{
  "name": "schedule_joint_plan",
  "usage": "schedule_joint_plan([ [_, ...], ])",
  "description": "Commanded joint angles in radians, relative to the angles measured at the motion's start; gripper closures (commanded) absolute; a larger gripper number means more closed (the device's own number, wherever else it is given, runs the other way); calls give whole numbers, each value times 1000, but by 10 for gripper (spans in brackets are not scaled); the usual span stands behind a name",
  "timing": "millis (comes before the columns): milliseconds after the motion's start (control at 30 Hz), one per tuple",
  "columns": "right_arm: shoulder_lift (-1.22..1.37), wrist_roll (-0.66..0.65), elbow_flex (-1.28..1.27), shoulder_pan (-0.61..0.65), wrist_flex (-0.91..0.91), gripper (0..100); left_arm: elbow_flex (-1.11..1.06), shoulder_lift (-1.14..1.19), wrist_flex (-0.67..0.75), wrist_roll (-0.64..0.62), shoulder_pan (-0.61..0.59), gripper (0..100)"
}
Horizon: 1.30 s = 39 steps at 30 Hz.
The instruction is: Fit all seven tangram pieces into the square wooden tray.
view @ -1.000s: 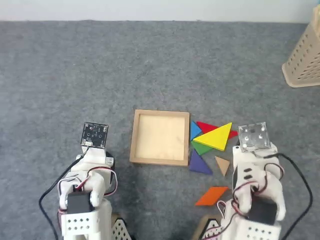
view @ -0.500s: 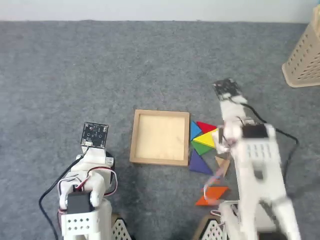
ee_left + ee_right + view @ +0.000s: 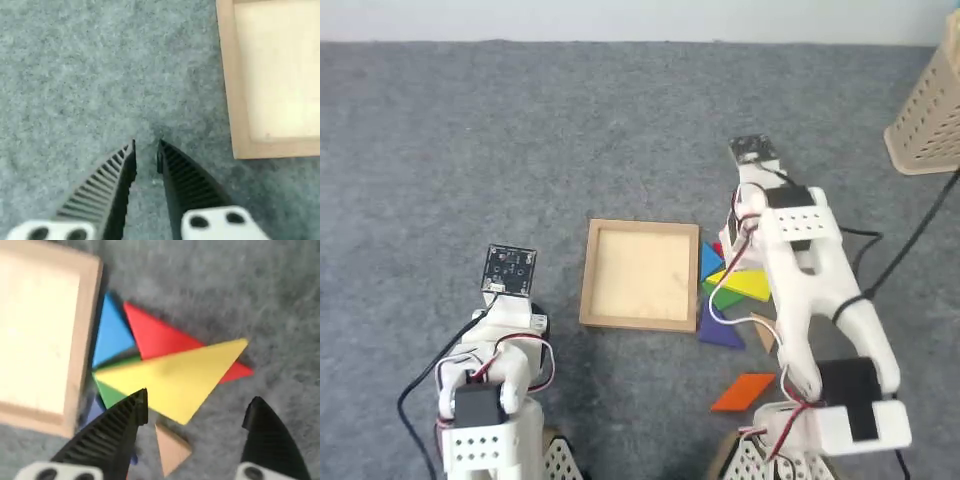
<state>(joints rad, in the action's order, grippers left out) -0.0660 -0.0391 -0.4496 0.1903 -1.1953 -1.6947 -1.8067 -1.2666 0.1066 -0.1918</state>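
On the grey felt table, the biggest thing is the right arm, which stretches from its base over the loose pieces. Its right gripper hangs above them with the jaws spread wide and nothing between them. I judge that the width is chosen so that one jaw can go down on each side of a piece. The left arm is folded near its base, beside the tray and apart from it. The left gripper points at bare felt just off a tray corner, with its jaws almost together and holding nothing, so it probably waits for its turn. The square wooden tray lies flat between the two arms and has no piece in it, so the task is at its very beginning. All seven pieces lie on the felt on the right arm's side of the tray. The yellow triangle is directly under the open jaws and rests partly on top of its neighbours. Its long edge runs outward from the tray, its sharpest visible tip points away from the tray, and its square corner points toward the robot's side. The red triangle lies half under it, with its long axis at a clear angle to the yellow one's. The purple triangle touches the tray's near corner, and the orange parallelogram lies well apart, nearer the base. The blue triangle lies along the tray wall, and the green piece peeks out from under the yellow one. The small tan triangle is just beside the yellow corner.
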Motion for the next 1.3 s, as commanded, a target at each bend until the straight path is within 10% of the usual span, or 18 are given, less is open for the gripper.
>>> schedule_joint_plan([
  [0,18,91,84,12,-13,691,8,-21,0,-8,3,929],
  [267,153,509,161,71,-15,691,8,-21,0,-8,3,929],
  [700,306,520,196,-19,-21,708,8,-21,0,-8,3,929],
  [1267,243,77,204,-130,25,901,8,-21,0,-8,3,929],
])
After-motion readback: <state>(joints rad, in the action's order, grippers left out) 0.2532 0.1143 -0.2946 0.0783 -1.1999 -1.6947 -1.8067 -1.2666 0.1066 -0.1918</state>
